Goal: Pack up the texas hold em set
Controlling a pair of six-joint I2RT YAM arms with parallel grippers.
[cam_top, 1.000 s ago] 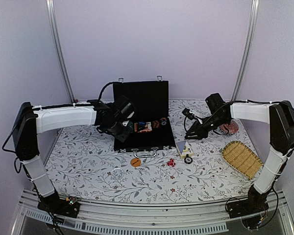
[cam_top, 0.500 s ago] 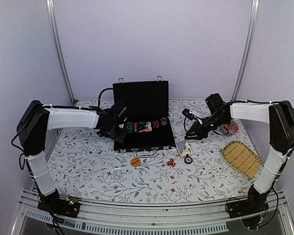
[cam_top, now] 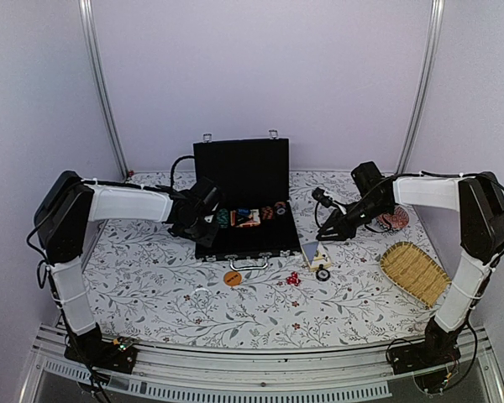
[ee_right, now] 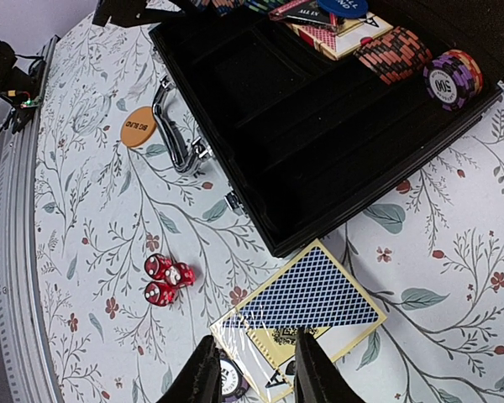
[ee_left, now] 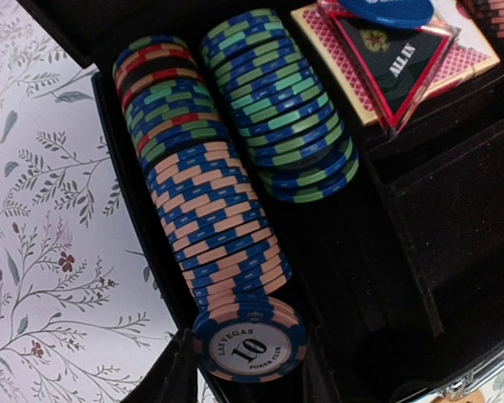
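The black case (cam_top: pixel 239 172) lies open at the back centre. In the left wrist view my left gripper (ee_left: pixel 244 374) is shut on the near end of a blue-and-peach chip stack (ee_left: pixel 223 227) lying in the case's left slot (ee_left: pixel 454 252), beside a blue-green row (ee_left: pixel 281 101). In the overhead view that gripper (cam_top: pixel 206 220) is at the case's left edge. My right gripper (ee_right: pixel 252 369) is part open over a wrapped blue-backed card deck (ee_right: pixel 311 290), lying just in front of the case's right corner (cam_top: pixel 312 250). A single chip (ee_right: pixel 229 378) lies just in front of the deck.
An orange disc (cam_top: pixel 233 278) and three red dice (cam_top: pixel 293 279) lie on the floral cloth in front of the case handle (ee_right: pixel 175 138). A woven yellow basket (cam_top: pixel 414 273) sits at the right, a red patterned dish (cam_top: pixel 393 220) behind the right arm.
My left arm has come down at the case's left slot, chips still in the jaws. The right arm and deck have hardly moved.
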